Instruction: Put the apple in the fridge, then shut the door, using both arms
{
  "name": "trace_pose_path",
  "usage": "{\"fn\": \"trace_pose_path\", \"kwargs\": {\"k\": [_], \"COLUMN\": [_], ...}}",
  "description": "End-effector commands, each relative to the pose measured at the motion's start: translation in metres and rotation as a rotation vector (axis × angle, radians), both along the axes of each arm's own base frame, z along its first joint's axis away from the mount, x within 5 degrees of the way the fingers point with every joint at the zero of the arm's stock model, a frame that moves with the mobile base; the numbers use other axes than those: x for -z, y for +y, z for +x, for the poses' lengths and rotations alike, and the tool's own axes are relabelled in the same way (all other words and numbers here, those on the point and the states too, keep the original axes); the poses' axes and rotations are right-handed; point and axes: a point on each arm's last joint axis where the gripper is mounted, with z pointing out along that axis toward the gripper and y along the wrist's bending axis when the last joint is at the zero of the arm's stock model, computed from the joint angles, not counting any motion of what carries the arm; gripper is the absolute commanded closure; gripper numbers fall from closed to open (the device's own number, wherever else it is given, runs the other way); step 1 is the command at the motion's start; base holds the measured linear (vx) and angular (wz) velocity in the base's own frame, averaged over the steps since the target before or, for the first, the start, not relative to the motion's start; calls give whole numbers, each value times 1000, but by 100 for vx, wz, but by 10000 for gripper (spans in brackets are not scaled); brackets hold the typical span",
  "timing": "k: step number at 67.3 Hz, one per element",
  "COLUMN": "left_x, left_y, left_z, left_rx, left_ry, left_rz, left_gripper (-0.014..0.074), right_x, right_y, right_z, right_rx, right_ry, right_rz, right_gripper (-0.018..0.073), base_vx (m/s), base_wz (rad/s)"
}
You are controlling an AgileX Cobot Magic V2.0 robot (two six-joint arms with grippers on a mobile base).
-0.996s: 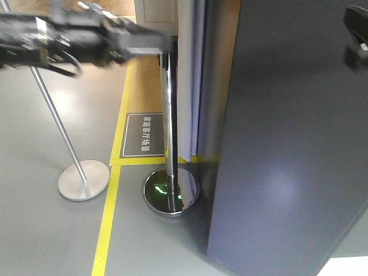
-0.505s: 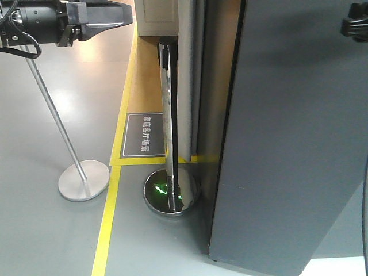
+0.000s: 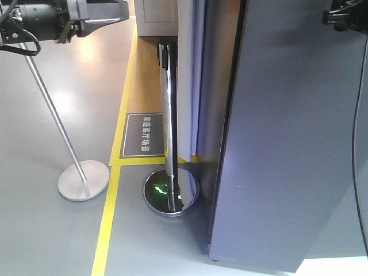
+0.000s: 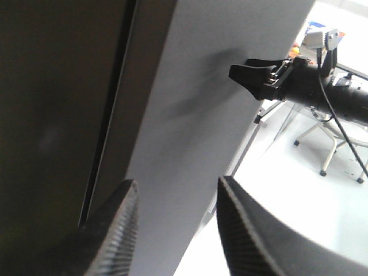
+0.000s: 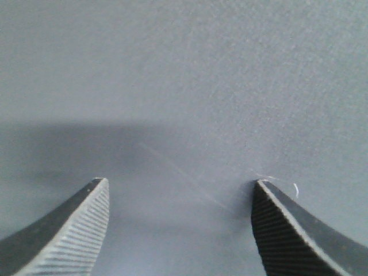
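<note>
No apple shows in any view. The fridge stands at the right, and its dark grey door (image 3: 287, 144) fills most of that side, with a thin dark gap along its left edge. My right gripper (image 3: 345, 17) is up against the door's outer face; its wrist view shows open, empty jaws (image 5: 179, 180) very close to the plain grey panel (image 5: 184, 86). My left gripper (image 3: 118, 11) hangs at the top left, apart from the fridge. In its own view the left gripper (image 4: 175, 184) is open and empty, looking along the door (image 4: 190, 103) toward the right gripper (image 4: 250, 75).
A chrome stanchion with a shiny round base (image 3: 171, 192) stands just left of the fridge. A second post has a matte base (image 3: 83, 180). Yellow floor tape (image 3: 109, 213) and a floor sign (image 3: 145, 135) lie between them. An office chair (image 4: 328, 144) is beyond the door.
The door has swung further toward the fridge body, narrowing the gap. My left arm has drawn back to the left from near the chrome post. The right gripper has shifted slightly left on the door.
</note>
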Motion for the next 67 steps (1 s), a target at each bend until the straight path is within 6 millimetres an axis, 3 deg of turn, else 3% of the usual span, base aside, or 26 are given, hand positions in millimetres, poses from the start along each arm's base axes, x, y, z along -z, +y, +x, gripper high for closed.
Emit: {"fn": "trace_pose_path", "kwargs": {"k": [1, 23, 35, 49, 67], "left_x": [-23, -23, -23, -23, -23], "left_y": [9, 32, 36, 37, 55], "left_z": [-9, -3, -2, -2, 0], "left_rx": [-59, -148, -156, -163, -206], "left_ry": [-72, -76, -75, -76, -75], "left_rz": [4, 4, 5, 5, 8], "left_gripper": [290, 290, 290, 309, 479], "right_x": [-23, -23, -38, -77, -127], "right_y": [-3, -3, -2, 7, 27], "right_z": [9, 38, 33, -8, -92], "right_rx": [20, -47, -54, -109, -276], "right_ry": [-108, -1, -22, -16, 45], "right_rz": [-29, -54, -71, -66, -114], "right_gripper": [45, 45, 49, 165, 561], "base_vx": [0, 0, 0, 0, 0], "base_wz": [0, 0, 0, 0, 0]}}
